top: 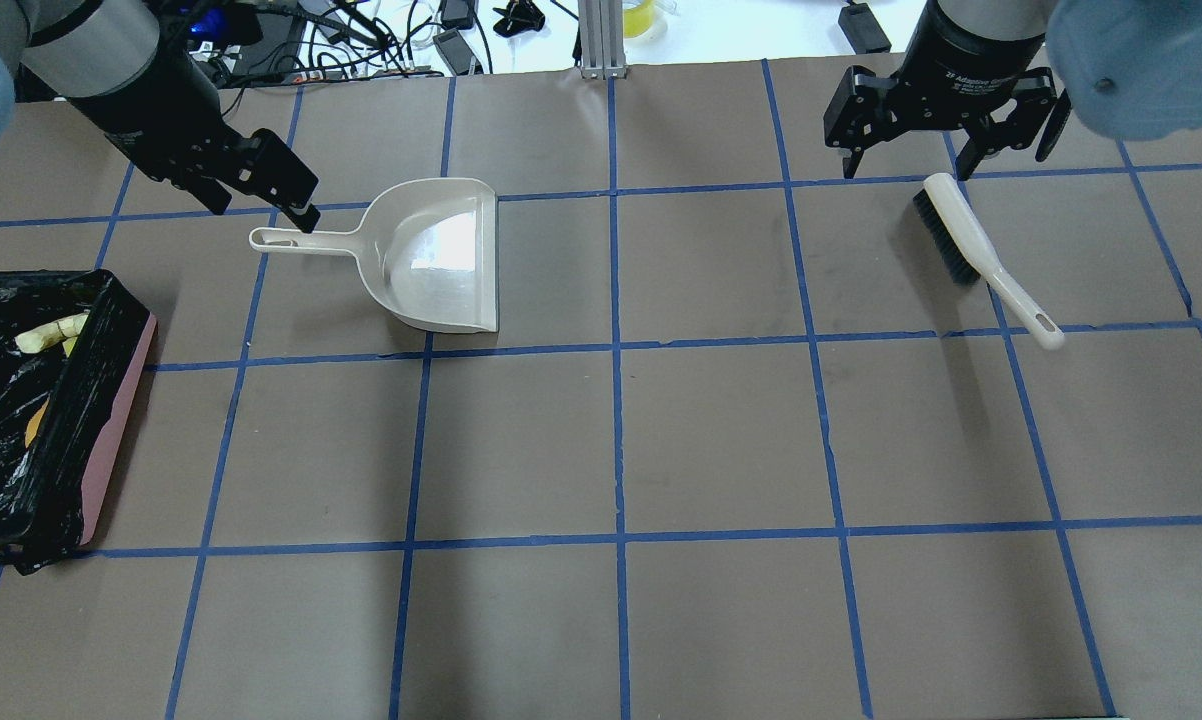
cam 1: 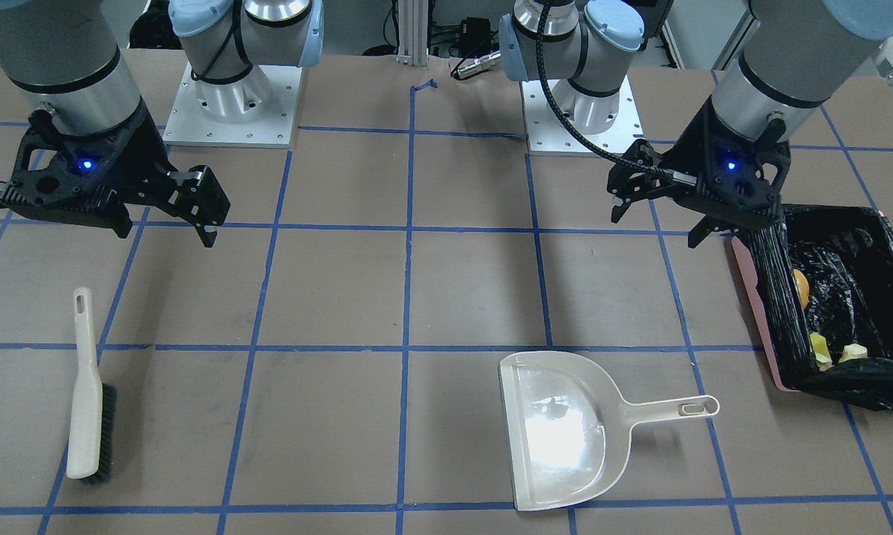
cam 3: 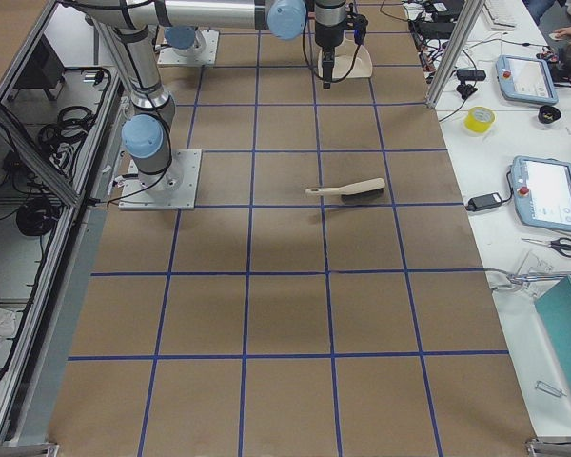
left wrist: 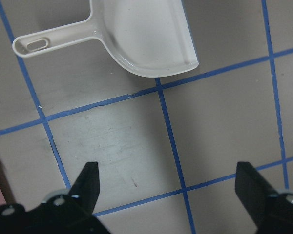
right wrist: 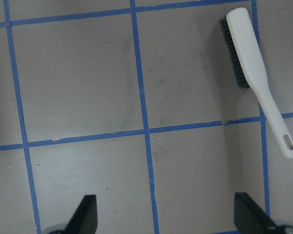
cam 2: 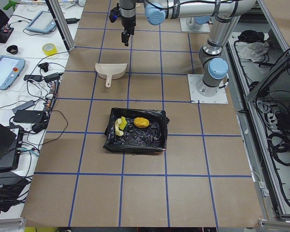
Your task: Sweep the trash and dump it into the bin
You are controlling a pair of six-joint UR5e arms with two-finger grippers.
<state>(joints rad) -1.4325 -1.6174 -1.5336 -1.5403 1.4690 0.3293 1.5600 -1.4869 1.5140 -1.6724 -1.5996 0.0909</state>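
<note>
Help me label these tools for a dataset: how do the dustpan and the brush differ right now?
The dustpan is a broad, empty scoop; the brush is slim, with dark bristles along one edge. The dustpan lies on the robot's left, near the bin; the brush on its right. Both are cream-white plastic with a slotted handle end, lying unheld.

On the brown table (top: pixel 721 430), gridded with blue tape (top: pixel 616 400): cream dustpan (left wrist: pixel 151 39) flat, ahead of the left gripper (left wrist: pixel 166 170) jaws; brush (right wrist: pixel 251 63) ahead of the right gripper (right wrist: pixel 166 200) jaws, off to one side; bin (top: pixel 111 440) beside the left jaws.
</note>
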